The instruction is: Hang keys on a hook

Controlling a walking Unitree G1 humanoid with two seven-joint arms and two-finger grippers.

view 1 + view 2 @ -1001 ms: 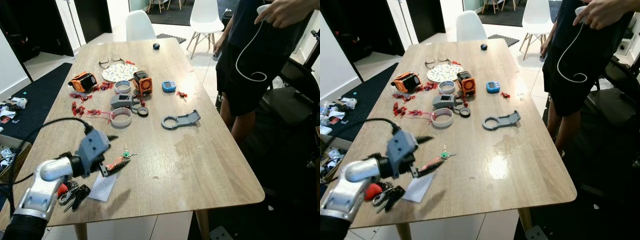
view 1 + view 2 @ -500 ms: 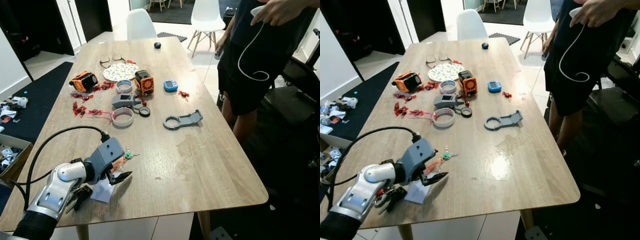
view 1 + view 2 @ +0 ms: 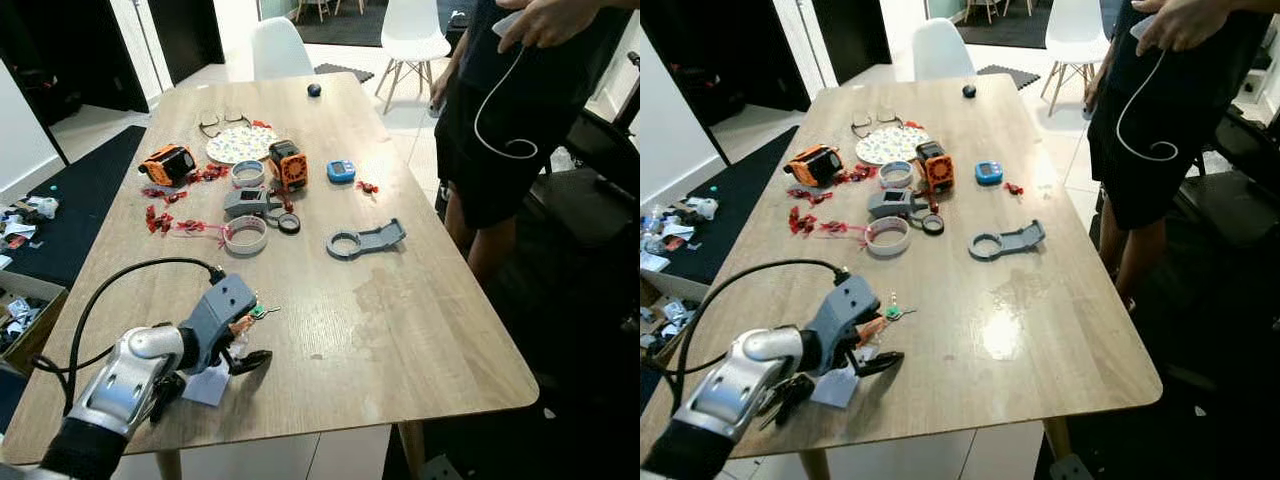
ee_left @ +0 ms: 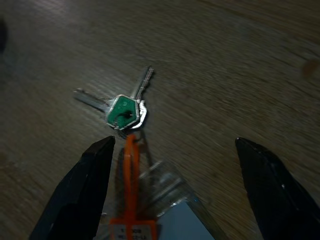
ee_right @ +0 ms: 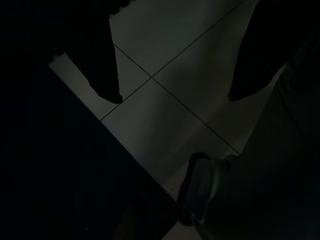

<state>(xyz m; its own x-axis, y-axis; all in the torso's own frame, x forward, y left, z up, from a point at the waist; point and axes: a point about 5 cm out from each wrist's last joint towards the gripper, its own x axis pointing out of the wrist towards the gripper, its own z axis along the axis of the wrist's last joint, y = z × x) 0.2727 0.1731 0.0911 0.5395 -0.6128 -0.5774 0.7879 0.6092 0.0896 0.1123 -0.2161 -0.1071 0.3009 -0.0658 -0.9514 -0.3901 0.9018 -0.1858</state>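
I see my left tool (image 4: 172, 192) low over the pale wooden surface (image 3: 420, 320), fingers spread around the green-capped keys (image 4: 122, 111) at twelve o'clock.

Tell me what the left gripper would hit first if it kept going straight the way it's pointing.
Probably the keys with their orange tag, lying on the table between the open fingers of the left gripper. Depth is hard to judge.
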